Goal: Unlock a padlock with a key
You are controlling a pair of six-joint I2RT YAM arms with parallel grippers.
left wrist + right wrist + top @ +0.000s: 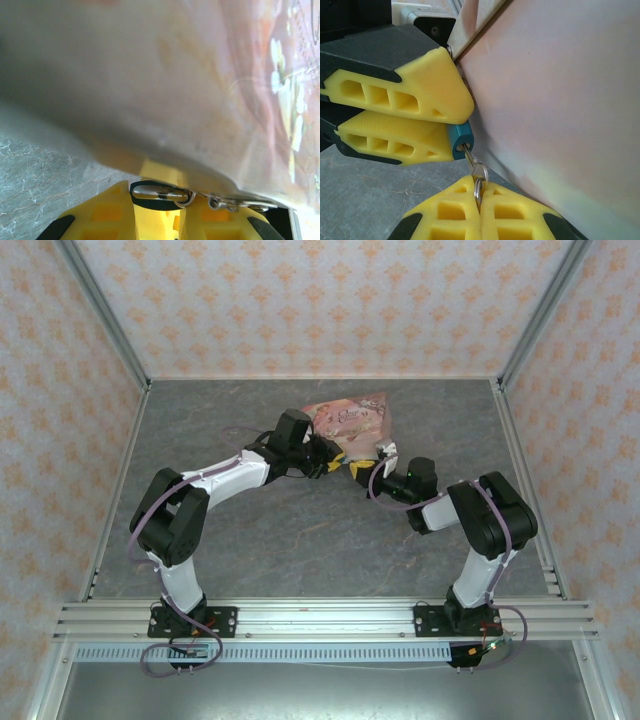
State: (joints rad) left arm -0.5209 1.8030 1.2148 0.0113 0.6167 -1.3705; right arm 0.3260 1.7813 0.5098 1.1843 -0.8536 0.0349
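**Padlock and key held between the two tools**

The padlock, a small teal-blue body, is grasped by the left tool. It is pinched between the two yellow fingers, and only its end is seen past their tips. The padlock is kept above the grey worktop, just beside the side of the pink box. Whether the box is touched by it cannot be told.

A thin metal key is seen at the end of the padlock, with its tip in the lock. A key ring hangs on the outer end of the key. The right tool is clenched on this ring, with its yellow fingers pressed flat together. The head of the key cannot be made out.

From above, both tools are seen tip to tip at the near edge of the pink box, about the middle of the worktop.
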